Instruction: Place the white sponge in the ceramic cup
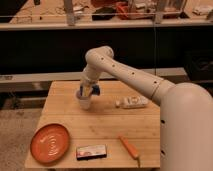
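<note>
A small whitish ceramic cup (85, 103) stands near the back edge of the wooden tabletop (100, 125), left of centre. The robot's gripper (88, 91) hangs just above its mouth, almost closed. No white sponge can be made out in it. Next comes closing fully, over the cup.

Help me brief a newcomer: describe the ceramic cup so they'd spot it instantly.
Find the wooden table; near its back-left part, directly beneath the robot's claw, stands the ceramic cup. It is small, whitish and upright, unlike the flat orange plate at the front-left corner and the white object lying on its side to the right.
</note>
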